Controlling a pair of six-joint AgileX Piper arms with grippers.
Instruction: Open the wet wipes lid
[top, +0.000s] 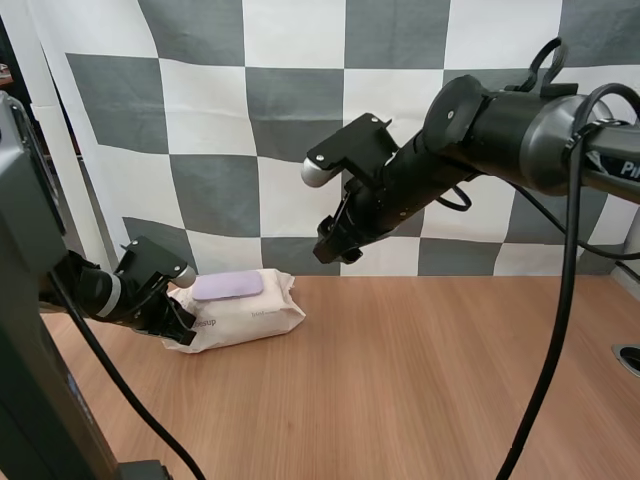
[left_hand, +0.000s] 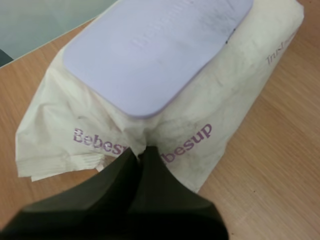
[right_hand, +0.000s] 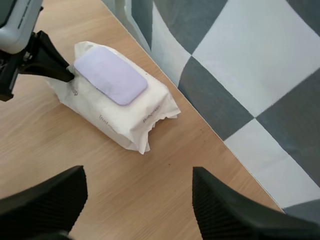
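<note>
My left claw (left_hand: 140, 151) is pinched together on a pucker in the side of the pack of wet wipes (left_hand: 220, 95), splitting the purple word "Bebesup". The lilac lid (left_hand: 155, 50) lies flat and closed on top. The pack rests on the wooden table (top: 430, 380). My right claw (right_hand: 136, 176) hangs spread above the table, well apart from the pack.

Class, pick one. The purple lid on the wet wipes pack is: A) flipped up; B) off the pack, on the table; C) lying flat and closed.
C: the purple lid lies flat on top of the pack, with no edge raised.
</note>
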